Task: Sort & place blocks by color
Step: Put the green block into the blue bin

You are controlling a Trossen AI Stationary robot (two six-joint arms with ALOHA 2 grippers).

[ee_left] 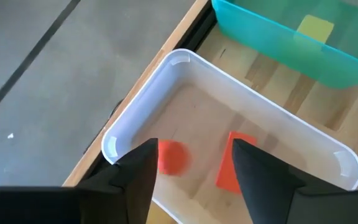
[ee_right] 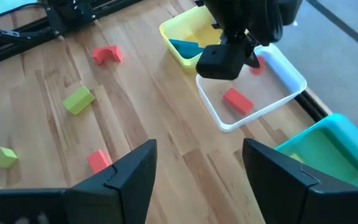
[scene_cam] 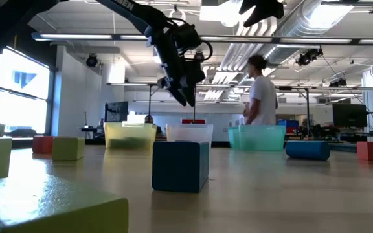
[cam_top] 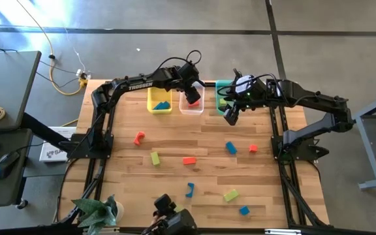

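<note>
My left gripper [cam_top: 191, 91] hangs open above the clear bin [cam_top: 192, 108]; the left wrist view shows its fingers [ee_left: 194, 146] spread over a round red block [ee_left: 173, 155] and a red bar [ee_left: 232, 173] lying on the bin floor. My right gripper [cam_top: 230, 117] is open and empty, raised over the table just in front of the teal bin [cam_top: 222, 87]. The yellow bin [ee_right: 185, 28] holds blue blocks [ee_right: 185, 46]. A yellow-green block [ee_left: 316, 28] lies in the teal bin. Loose blocks rest on the table: a red arch [cam_top: 139, 138], a red bar [cam_top: 188, 160] and a blue block [cam_top: 231, 148].
More loose blocks lie toward the near edge: yellow-green ones [cam_top: 155, 158] [cam_top: 231, 195], a blue arch [cam_top: 190, 190], a blue cube [cam_top: 244, 210] and a red cube [cam_top: 252, 149]. The three bins stand in a row at the far edge. A person [scene_cam: 261, 90] stands in the room beyond the table.
</note>
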